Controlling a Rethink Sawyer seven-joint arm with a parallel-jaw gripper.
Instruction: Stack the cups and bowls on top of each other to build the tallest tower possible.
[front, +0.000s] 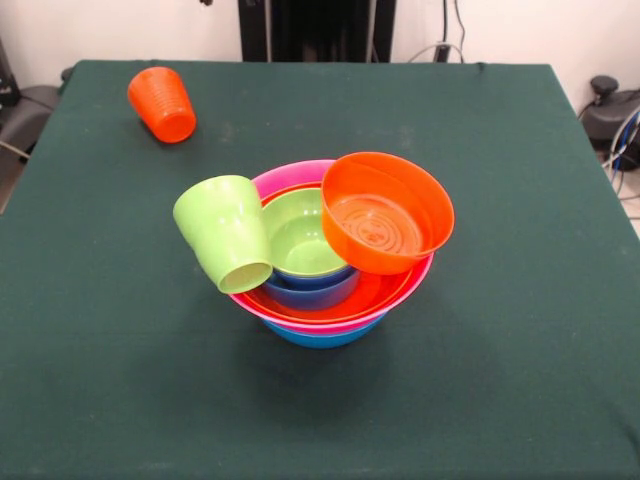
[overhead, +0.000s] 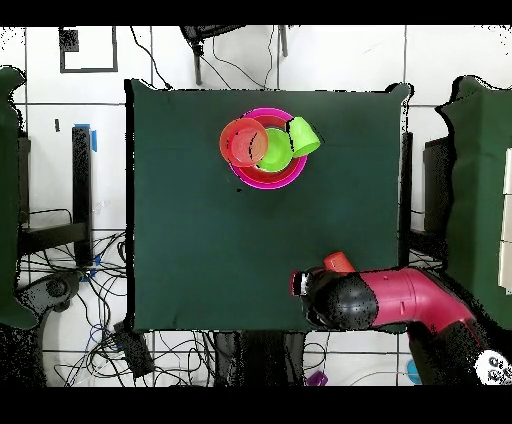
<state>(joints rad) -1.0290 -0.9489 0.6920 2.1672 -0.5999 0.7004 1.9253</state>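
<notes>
I see the arm (overhead: 400, 298) only from overhead, over the surface's (front: 500, 200) corner by the base, and I cannot tell whether the end effector is open or closed. The orange cup (front: 162, 103) lies on its side just beside it. Well apart stands the tower (front: 330, 300): blue, pink and orange bowls nested, a small blue bowl (front: 310, 288) holding a lime-green bowl (front: 305, 235). An orange bowl (front: 385, 212) leans tilted on one rim, the green cup (front: 226, 232) tilted on the other.
</notes>
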